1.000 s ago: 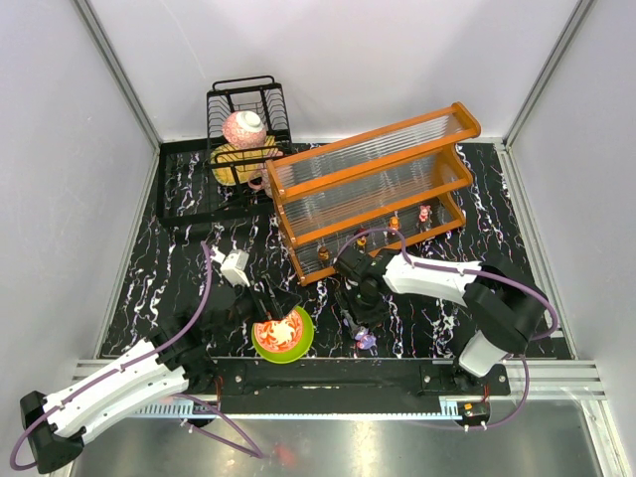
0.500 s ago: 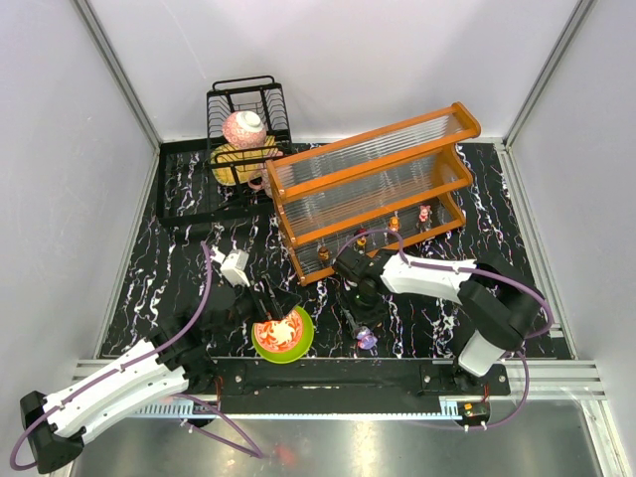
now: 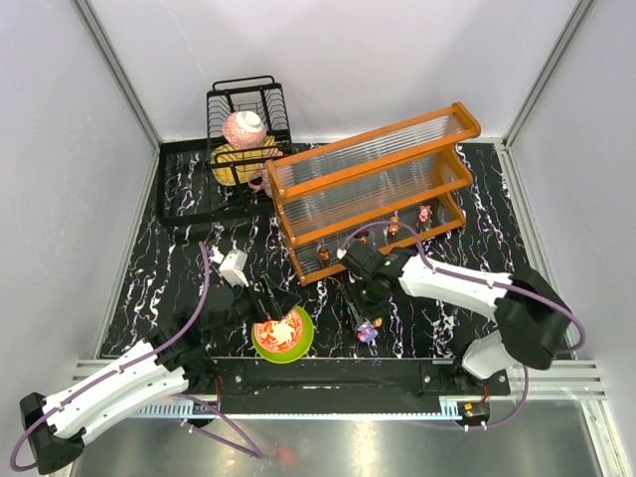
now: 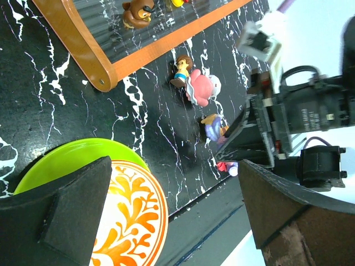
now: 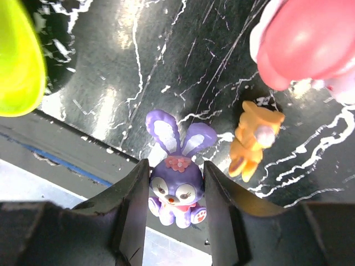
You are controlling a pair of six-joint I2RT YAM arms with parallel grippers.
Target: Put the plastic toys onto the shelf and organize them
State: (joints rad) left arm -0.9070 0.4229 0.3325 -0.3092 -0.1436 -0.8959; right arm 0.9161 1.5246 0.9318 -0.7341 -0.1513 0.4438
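My right gripper (image 5: 176, 194) is shut on a purple bunny toy (image 5: 176, 188), held near the mat's front edge; both show in the top view (image 3: 368, 331). An orange toy (image 5: 252, 138) and a pink-and-white round toy (image 5: 310, 44) lie on the mat just beyond it. A brown-haired figure (image 4: 182, 69) lies beside the round toy (image 4: 202, 87). The orange-framed shelf (image 3: 373, 189) holds several small toys on its lower tier (image 3: 394, 225). My left gripper (image 4: 177, 221) is open and empty above the green-rimmed bowl (image 4: 72, 152).
The green-rimmed bowl (image 3: 283, 335) sits left of the right gripper, near the front edge. A black wire dish rack (image 3: 238, 129) with crockery stands at the back left. The shelf's orange base rail (image 4: 138, 55) lies close behind the loose toys.
The right arm's elbow has swung to the right, and its gripper with the purple bunny has shifted slightly towards the shelf. The left arm has not moved.
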